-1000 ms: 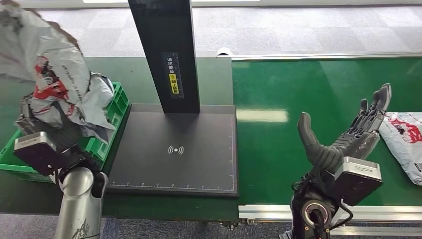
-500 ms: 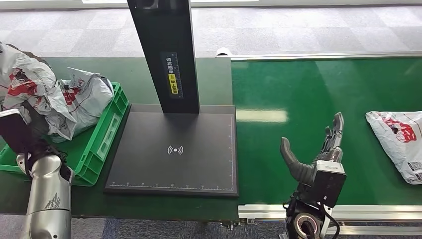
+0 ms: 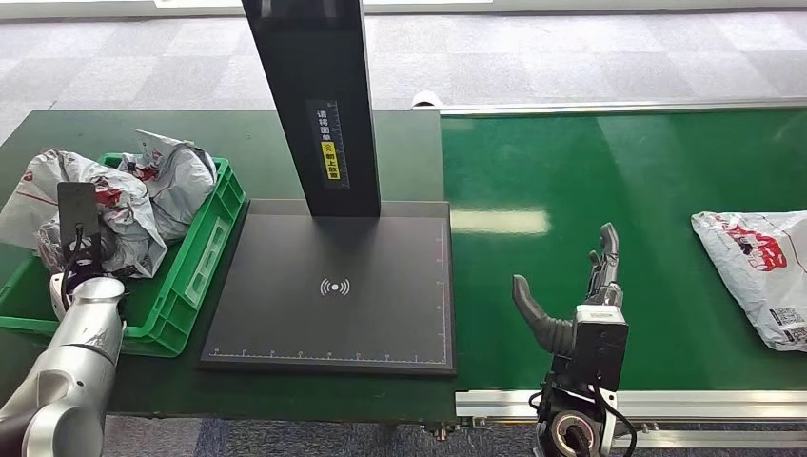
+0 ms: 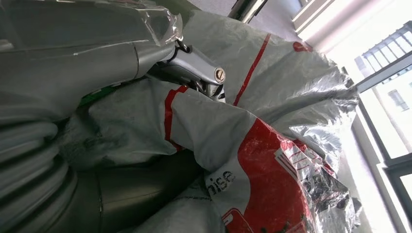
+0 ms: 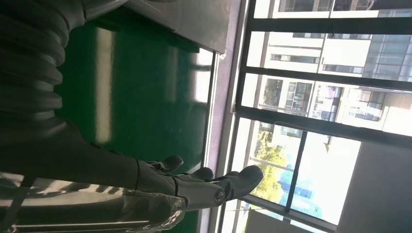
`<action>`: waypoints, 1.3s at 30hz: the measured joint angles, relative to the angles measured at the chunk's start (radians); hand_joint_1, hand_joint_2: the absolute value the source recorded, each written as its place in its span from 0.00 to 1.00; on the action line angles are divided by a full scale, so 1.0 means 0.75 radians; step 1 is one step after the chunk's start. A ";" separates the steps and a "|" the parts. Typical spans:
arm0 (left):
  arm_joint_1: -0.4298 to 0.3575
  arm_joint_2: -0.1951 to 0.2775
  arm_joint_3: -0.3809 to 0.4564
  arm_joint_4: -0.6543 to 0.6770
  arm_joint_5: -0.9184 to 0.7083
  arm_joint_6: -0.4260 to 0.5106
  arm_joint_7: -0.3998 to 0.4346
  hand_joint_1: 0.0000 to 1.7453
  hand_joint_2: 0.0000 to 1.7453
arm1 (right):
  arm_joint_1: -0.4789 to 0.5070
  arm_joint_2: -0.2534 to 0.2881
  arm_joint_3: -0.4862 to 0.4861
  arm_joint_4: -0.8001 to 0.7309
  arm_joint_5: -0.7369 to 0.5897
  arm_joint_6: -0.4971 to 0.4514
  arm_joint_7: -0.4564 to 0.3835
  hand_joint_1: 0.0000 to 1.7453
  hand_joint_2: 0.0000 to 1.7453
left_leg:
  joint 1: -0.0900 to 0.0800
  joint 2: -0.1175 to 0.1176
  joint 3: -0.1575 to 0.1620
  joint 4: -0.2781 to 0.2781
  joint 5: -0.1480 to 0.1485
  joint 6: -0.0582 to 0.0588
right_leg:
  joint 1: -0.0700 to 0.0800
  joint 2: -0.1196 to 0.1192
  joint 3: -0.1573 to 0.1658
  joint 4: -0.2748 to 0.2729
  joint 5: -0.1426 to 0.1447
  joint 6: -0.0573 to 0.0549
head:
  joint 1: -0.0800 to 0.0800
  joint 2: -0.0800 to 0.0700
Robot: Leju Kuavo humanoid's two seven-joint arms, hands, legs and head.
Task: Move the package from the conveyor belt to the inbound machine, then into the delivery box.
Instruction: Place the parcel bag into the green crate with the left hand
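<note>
The left hand (image 3: pixel 71 249) is down in the green plastic crate (image 3: pixel 195 276), its fingers (image 4: pixel 194 63) buried among crumpled grey-and-red plastic mailer bags (image 3: pixel 133 205); the wrist view shows film folded over and around them, but I cannot tell whether they grip a bag or merely lie against it. The right hand (image 3: pixel 580 286) hovers empty above the green conveyor belt (image 3: pixel 571 171), fingers (image 5: pixel 228 187) spread and straight. Well beyond those fingertips, toward the belt's far right end, lies another flat grey mailer package with red print (image 3: pixel 757 271). It looks light, limp and slick, likely to sag and slide, so a pinch across a bunched edge or fold should hold better than the smooth middle. The black scanner platform (image 3: pixel 333 286) sits between the two hands.
</note>
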 joint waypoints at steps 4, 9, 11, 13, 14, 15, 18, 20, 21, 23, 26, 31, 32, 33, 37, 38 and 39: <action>-0.028 0.018 -0.009 0.067 -0.019 -0.009 0.030 0.74 1.00 | -0.001 -0.007 0.007 0.014 -0.008 0.006 0.006 0.00 1.00 | 0.000 0.000 0.002 0.000 0.000 0.000 | 0.000 0.000 0.001 0.000 0.000 0.000 | 0.000 0.000; -0.054 0.035 -0.012 0.121 -0.041 -0.015 0.072 0.00 0.75 | -0.002 -0.016 0.010 0.026 -0.023 0.021 0.024 0.00 1.00 | 0.000 0.000 0.002 0.000 0.000 0.000 | 0.001 0.000 0.001 0.001 0.000 0.000 | 0.001 0.000; -0.056 0.039 0.004 0.125 0.011 -0.023 0.024 0.00 0.25 | -0.001 -0.018 0.011 0.029 -0.024 0.028 0.026 0.00 1.00 | 0.000 0.000 0.002 0.000 0.000 0.000 | 0.002 0.000 0.001 0.001 0.000 0.000 | 0.001 0.000; -0.058 0.039 0.043 0.126 0.104 -0.063 -0.065 0.00 0.00 | -0.001 -0.020 0.012 0.033 -0.024 0.032 0.029 0.00 1.00 | 0.000 0.000 0.002 0.000 0.000 0.000 | 0.001 0.000 0.000 0.001 0.000 0.000 | 0.001 0.000; -0.059 0.038 0.070 0.125 0.159 -0.093 -0.119 0.00 0.00 | -0.001 -0.021 0.012 0.036 -0.024 0.033 0.030 0.00 1.00 | 0.000 0.000 0.002 0.000 0.000 0.000 | 0.001 0.000 0.000 0.000 0.000 0.000 | 0.001 0.000; -0.060 0.035 0.099 0.121 0.214 -0.125 -0.174 0.00 0.25 | -0.001 -0.022 0.012 0.039 -0.024 0.033 0.031 0.00 1.00 | 0.000 0.000 0.002 0.000 0.000 0.000 | 0.001 0.000 0.000 0.000 0.000 0.000 | 0.001 0.000; -0.060 0.021 0.180 0.079 0.365 -0.210 -0.342 0.00 1.00 | -0.001 -0.024 0.012 0.047 -0.024 0.034 0.033 0.00 1.00 | 0.001 0.000 0.001 0.000 0.000 0.000 | 0.001 0.000 0.000 0.001 0.000 0.000 | 0.001 0.000; -0.054 0.004 0.208 0.008 0.437 -0.222 -0.424 0.00 1.00 | -0.001 -0.024 0.011 0.051 -0.020 0.033 0.033 0.00 1.00 | 0.001 0.000 0.001 0.000 0.000 0.000 | 0.001 0.000 -0.001 0.000 0.000 0.000 | 0.001 0.000; -0.045 -0.005 0.212 -0.042 0.459 -0.213 -0.446 0.00 1.00 | -0.001 -0.024 0.010 0.052 -0.017 0.032 0.032 0.00 1.00 | 0.000 0.000 0.001 0.000 0.000 0.000 | 0.001 0.000 -0.001 0.000 0.000 0.000 | 0.001 0.000; -0.014 -0.028 0.199 -0.169 0.479 -0.182 -0.462 0.00 1.00 | 0.002 -0.024 0.009 0.053 -0.010 0.028 0.032 0.00 1.00 | 0.000 0.000 0.000 0.000 0.000 0.000 | 0.000 0.000 -0.001 0.000 0.000 0.000 | 0.001 0.000; 0.071 -0.068 0.139 -0.424 0.446 -0.079 -0.484 0.00 1.00 | 0.010 -0.024 0.007 0.053 0.003 0.021 0.031 0.00 1.00 | 0.000 0.000 -0.001 0.001 0.000 0.000 | 0.000 0.000 -0.002 0.000 0.000 0.000 | 0.001 0.000; 0.240 -0.203 0.059 -0.958 -0.015 0.151 -0.672 0.00 1.00 | 0.027 -0.018 0.006 0.058 0.024 0.009 0.024 0.00 1.00 | -0.001 -0.001 -0.003 0.001 0.000 0.000 | -0.001 -0.001 -0.004 -0.001 0.000 0.001 | 0.001 0.000; 0.275 -0.242 0.056 -1.080 -0.134 0.160 -0.712 0.00 1.00 | 0.028 -0.015 0.006 0.061 0.028 0.006 0.024 0.00 1.00 | -0.002 -0.001 -0.003 0.001 -0.001 0.000 | -0.002 0.000 -0.004 -0.001 0.000 0.001 | 0.001 0.000; 0.313 -0.281 0.046 -1.201 -0.244 0.164 -0.740 0.00 1.00 | 0.029 -0.013 0.006 0.064 0.031 0.002 0.024 0.00 1.00 | -0.002 0.000 -0.003 0.001 -0.001 0.000 | -0.002 0.001 -0.004 -0.001 0.000 0.001 | 0.000 0.000; 0.474 -0.433 -0.085 -1.614 -0.525 0.170 -0.775 0.00 1.00 | 0.031 -0.012 0.003 0.080 0.036 -0.012 0.024 0.00 1.00 | -0.003 0.001 -0.004 0.001 -0.002 0.002 | -0.004 0.002 -0.005 -0.001 0.000 0.001 | 0.001 0.000; 0.504 -0.457 -0.116 -1.683 -0.530 0.166 -0.775 0.00 1.00 | 0.032 -0.013 0.003 0.084 0.037 -0.013 0.024 0.00 1.00 | -0.003 0.001 -0.004 0.001 -0.002 0.002 | -0.004 0.002 -0.005 -0.001 0.000 0.001 | 0.001 0.000; 0.535 -0.472 -0.148 -1.733 -0.495 0.155 -0.767 0.00 1.00 | 0.033 -0.013 0.002 0.087 0.037 -0.013 0.024 0.00 1.00 | -0.003 0.001 -0.003 0.001 -0.002 0.002 | -0.004 0.002 -0.005 -0.002 0.000 0.001 | 0.001 0.000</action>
